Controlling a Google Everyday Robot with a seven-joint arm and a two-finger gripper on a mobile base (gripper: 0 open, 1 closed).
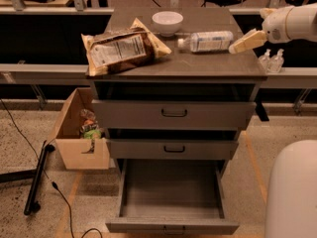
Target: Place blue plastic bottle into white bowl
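your gripper (pixel 238 45) hung at the right edge of the worktop (pixel 198 66), its tip aimed left and sitting just beside the base of the blue plastic bottle (pixel 208 40). i could not tell whether it was released or clenched, but it was not around the bottle. the bottle lay on its side toward the far right corner, white cap pointing left at the white bowl (pixel 167 21). the bowl stood upright near the middle of the far edge, close to the cap but apart from it. i judged the grasp not yet made. coming in end-on like that suited lining up, though a push at the base could roll or slide a lying bottle. it looked longer than the bowl is wide, so expect it to rest propped on the rim. the brown snack bag (pixel 121 51) covered the left side, out of your path. two small pump bottles (pixel 271 60) stood off the worktop past the right front corner, below the arm, where a low swing might clip them.
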